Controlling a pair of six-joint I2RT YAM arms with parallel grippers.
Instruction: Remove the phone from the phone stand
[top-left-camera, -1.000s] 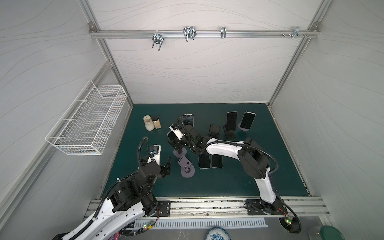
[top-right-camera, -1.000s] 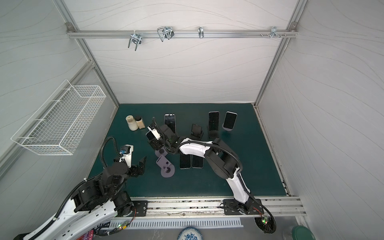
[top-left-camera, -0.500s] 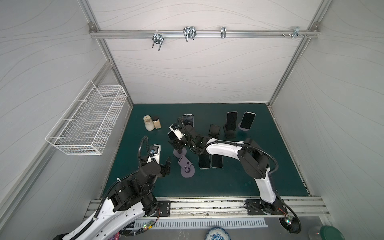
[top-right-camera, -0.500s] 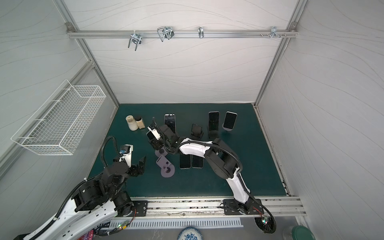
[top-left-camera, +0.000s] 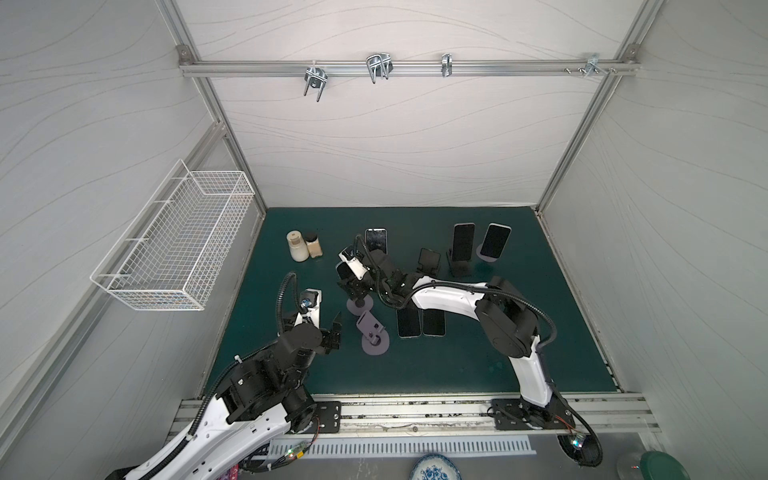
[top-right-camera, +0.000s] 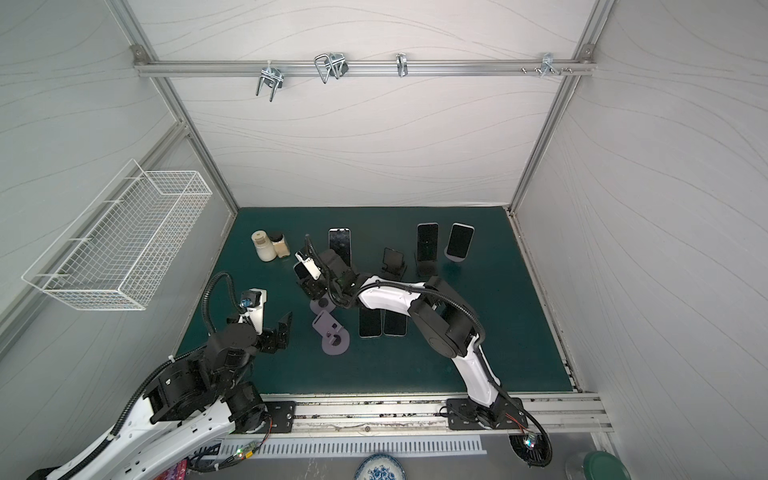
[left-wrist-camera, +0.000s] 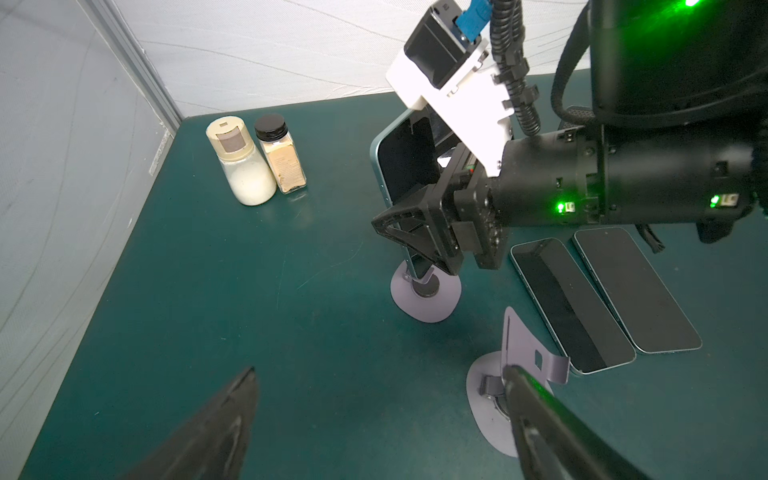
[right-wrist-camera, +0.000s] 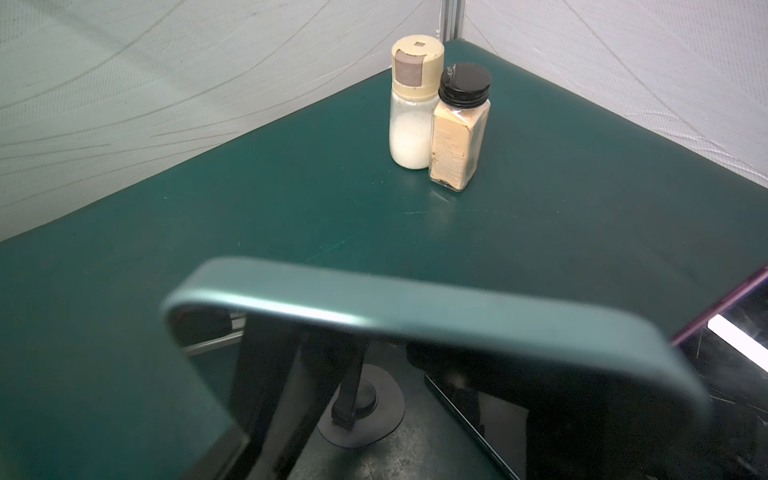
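Observation:
A teal-edged phone (left-wrist-camera: 401, 166) stands upright on a grey-purple phone stand (left-wrist-camera: 426, 291) left of the table's middle. My right gripper (top-left-camera: 353, 286) reaches across to it, and its black fingers (left-wrist-camera: 409, 226) press on the phone's side edges low down. In the right wrist view the phone's top edge (right-wrist-camera: 415, 307) fills the front and hides the jaws. In both top views the wrist camera covers most of the phone (top-right-camera: 300, 270). My left gripper (left-wrist-camera: 380, 370) hovers open and empty near the front left, beside an empty grey stand (left-wrist-camera: 523, 353).
Two phones (top-left-camera: 419, 322) lie flat by the right arm. Further phones stand on stands at the back (top-left-camera: 376, 241) (top-left-camera: 463, 243) (top-left-camera: 494, 241), with an empty black stand (top-left-camera: 428, 262). Two spice bottles (top-left-camera: 303, 247) stand at the back left. A wire basket (top-left-camera: 178, 241) hangs on the left wall.
The right gripper's jaws have narrowed onto the phone's edges. Neither arm has visibly shifted, and the phone stays on its stand.

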